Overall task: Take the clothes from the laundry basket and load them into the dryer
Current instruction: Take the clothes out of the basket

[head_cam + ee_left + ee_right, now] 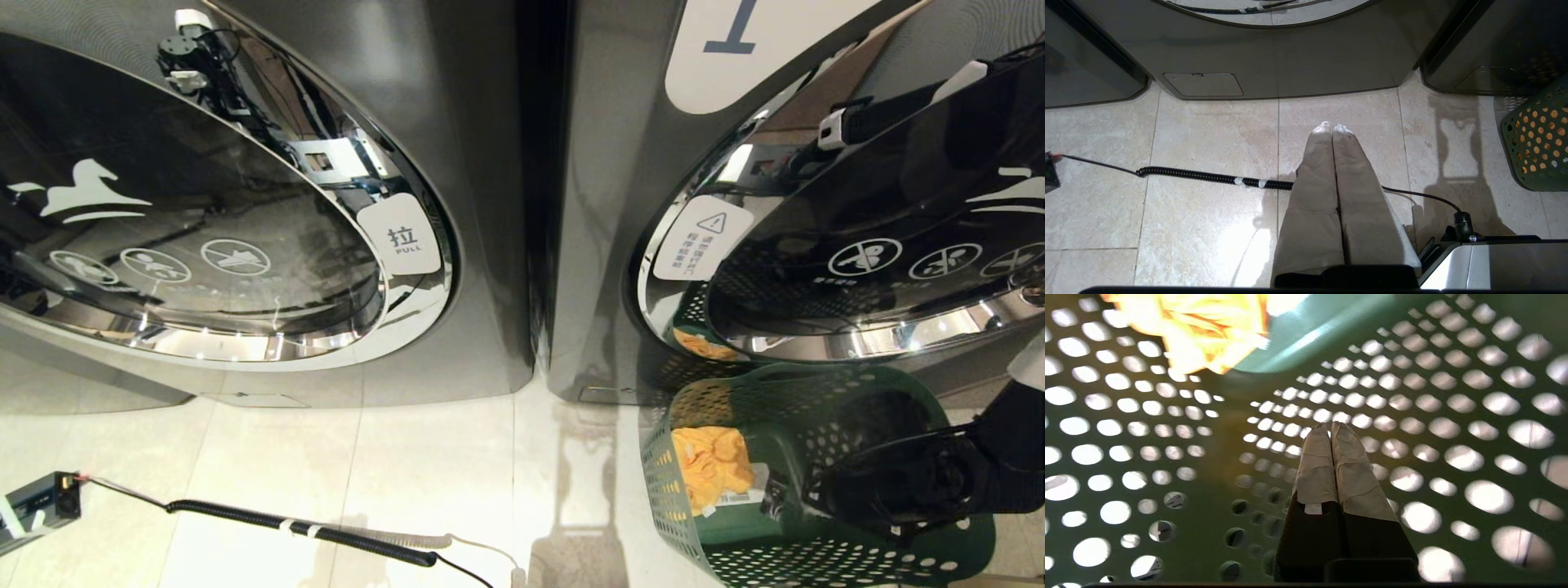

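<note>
Green laundry basket (735, 523) against right dryer (816, 245), orange garment (710, 465) at its left wall, right gripper (1331, 426) clenched empty inside, left gripper (1332, 126) clenched above floor beside coiled cable (1208, 176).

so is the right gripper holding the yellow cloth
No, the right gripper is shut on nothing inside the basket, apart from the yellow cloth.

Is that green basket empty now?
No. Yellow-orange clothes lie bunched inside the green basket, beside the right gripper.

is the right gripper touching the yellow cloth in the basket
Apart. In the right wrist view the shut right gripper points at the green basket wall, with the yellow cloth clearly off to one side.
</note>
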You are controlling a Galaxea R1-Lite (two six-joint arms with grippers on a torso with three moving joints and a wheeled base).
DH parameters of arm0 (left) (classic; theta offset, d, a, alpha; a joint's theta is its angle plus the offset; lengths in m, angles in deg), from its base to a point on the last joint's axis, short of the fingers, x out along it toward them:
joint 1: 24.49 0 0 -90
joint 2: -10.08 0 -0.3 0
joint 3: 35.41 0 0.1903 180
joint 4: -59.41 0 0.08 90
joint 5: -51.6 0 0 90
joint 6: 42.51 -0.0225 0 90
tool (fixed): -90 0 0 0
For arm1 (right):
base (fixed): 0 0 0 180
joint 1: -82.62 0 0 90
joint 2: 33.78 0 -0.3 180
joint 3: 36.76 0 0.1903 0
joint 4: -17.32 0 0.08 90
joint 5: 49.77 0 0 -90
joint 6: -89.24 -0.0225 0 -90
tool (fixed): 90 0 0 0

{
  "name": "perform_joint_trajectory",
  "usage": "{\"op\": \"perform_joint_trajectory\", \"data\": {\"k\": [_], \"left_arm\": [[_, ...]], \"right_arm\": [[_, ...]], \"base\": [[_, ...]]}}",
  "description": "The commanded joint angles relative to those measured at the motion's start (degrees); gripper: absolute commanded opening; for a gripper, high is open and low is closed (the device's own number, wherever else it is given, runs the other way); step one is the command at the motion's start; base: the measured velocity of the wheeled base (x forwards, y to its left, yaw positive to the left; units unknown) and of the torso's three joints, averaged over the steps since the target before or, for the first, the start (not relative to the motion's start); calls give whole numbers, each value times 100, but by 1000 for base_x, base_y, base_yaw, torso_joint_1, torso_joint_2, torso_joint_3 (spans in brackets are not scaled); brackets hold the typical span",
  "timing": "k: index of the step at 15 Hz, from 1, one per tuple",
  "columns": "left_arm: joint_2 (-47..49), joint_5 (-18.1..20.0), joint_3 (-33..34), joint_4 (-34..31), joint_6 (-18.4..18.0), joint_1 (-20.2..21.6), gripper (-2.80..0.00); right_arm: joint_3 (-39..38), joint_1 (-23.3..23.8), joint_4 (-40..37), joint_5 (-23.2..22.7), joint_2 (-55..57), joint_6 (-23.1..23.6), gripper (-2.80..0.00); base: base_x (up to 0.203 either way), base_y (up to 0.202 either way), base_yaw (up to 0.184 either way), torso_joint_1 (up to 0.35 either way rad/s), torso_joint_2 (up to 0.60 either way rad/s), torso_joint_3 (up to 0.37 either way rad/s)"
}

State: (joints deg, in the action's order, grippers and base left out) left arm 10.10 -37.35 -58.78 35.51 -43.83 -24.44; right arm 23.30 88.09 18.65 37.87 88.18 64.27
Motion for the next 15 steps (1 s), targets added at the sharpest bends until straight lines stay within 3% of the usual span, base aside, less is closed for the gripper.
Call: {"op": "perform_joint_trajectory", "data": {"k": [1, 6, 11, 15], "left_arm": [[-1, 1, 8, 0, 0, 4, -280], [5, 1, 9, 0, 0, 4, -280], [-2, 1, 1, 0, 0, 4, -280], [4, 1, 0, 0, 0, 4, -280]], "right_arm": [[-119, 218, 2, -163, -26, -9, -280], [-313, 639, 79, -864, 319, 112, -280], [122, 1169, 249, -1065, 825, 465, -280], [249, 1495, 597, -2321, 1293, 1349, -280]], "base": [[0, 0, 0, 0, 0, 0], [0, 0, 0, 0, 0, 0], [0, 0, 0, 0, 0, 0], [0, 0, 0, 0, 0, 0]]}}
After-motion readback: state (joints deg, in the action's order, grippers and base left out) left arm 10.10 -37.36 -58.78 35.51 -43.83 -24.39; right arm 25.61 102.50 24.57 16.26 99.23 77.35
